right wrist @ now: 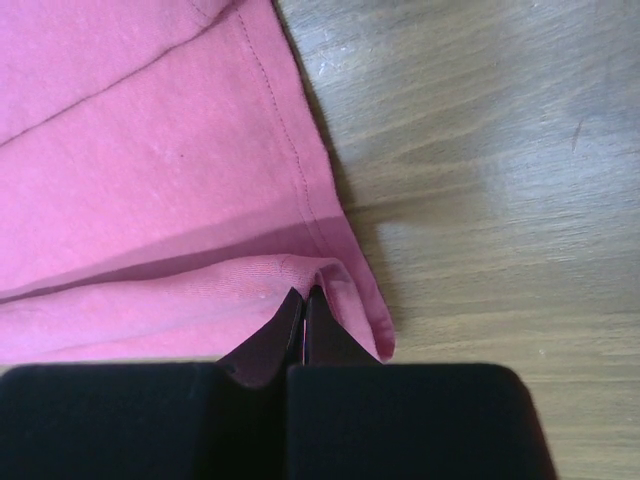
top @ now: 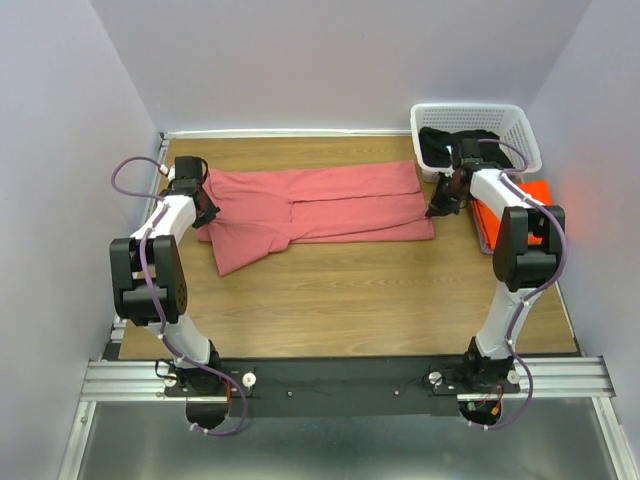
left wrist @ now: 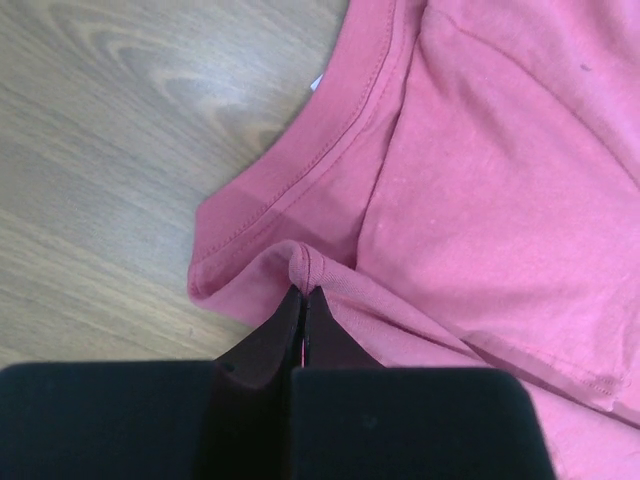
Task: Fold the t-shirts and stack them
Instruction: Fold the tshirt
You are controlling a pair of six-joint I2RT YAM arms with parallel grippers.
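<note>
Left pincer [left wrist: 303, 291] and right pincer [right wrist: 303, 293] pinch the pink t-shirt [top: 330, 200]; white basket [top: 470, 108] near the right.

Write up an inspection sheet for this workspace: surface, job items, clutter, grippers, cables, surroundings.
Surface: wooden table, near half bare.
Job's things: pink-red t-shirt spread across the far half, partly folded; orange t-shirt at the right edge, partly hidden by the right arm; black t-shirt in the white basket at the far right corner.
Clutter: nothing seen.
Grippers: left gripper shut on the pink-red t-shirt near its collar; right gripper shut on its hem corner.
Cables: purple cables loop along both arms.
Surroundings: lilac walls on three sides; metal rail under the arm bases.
</note>
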